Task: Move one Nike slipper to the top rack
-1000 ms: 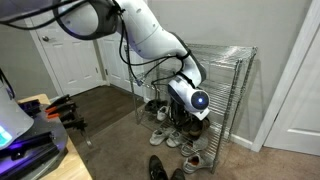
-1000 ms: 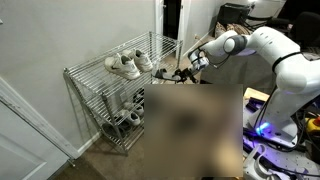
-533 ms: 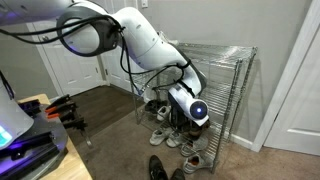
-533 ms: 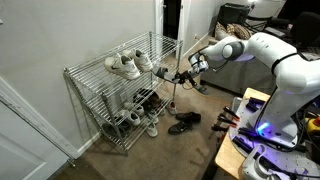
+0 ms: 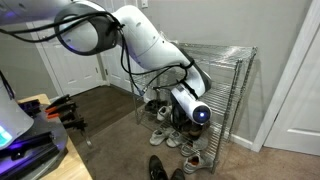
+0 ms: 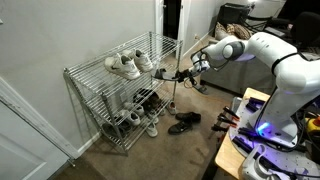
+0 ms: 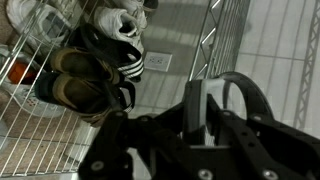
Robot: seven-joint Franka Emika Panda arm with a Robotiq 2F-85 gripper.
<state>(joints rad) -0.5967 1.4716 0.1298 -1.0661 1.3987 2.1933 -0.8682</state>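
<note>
**Ana:** Jaws apart or together, can you say?

**Ben:** Nearly together. Whether they are still moving, I cannot tell. The black Robotiq gripper (image 7: 214, 104) is only a dark shape across the bottom of the wrist view. In an exterior view (image 6: 180, 73) it is small.

**Ana:** Where does it hang?

**Ben:** At the end of the white Panda arm (image 6: 265, 45), just beside a front corner post of the chrome wire shelving unit (image 5: 232, 95). It sits lower than the top rack (image 6: 95, 78), which is the highest flat wire-grid shelf.

**Ana:** And the slipper?

**Ben:** The open-toed Nike slipper with a wide dark strap and pale footbed (image 7: 70, 92) is between the gripper's fingers. It is not on the top rack.

**Ana:** What does the top rack carry?

**Ben:** A pair of white lace-up sneakers (image 6: 125, 65), side by side near its middle.

**Ana:** Anything else around?

**Ben:** More white sneakers (image 7: 120, 20) show past the slippers at the top of the wrist view. A pair of shiny black dress shoes (image 6: 183, 123) lies on the brown carpet (image 6: 170, 150) in front of the unit. Both exterior views show them (image 5: 160, 168).
</note>
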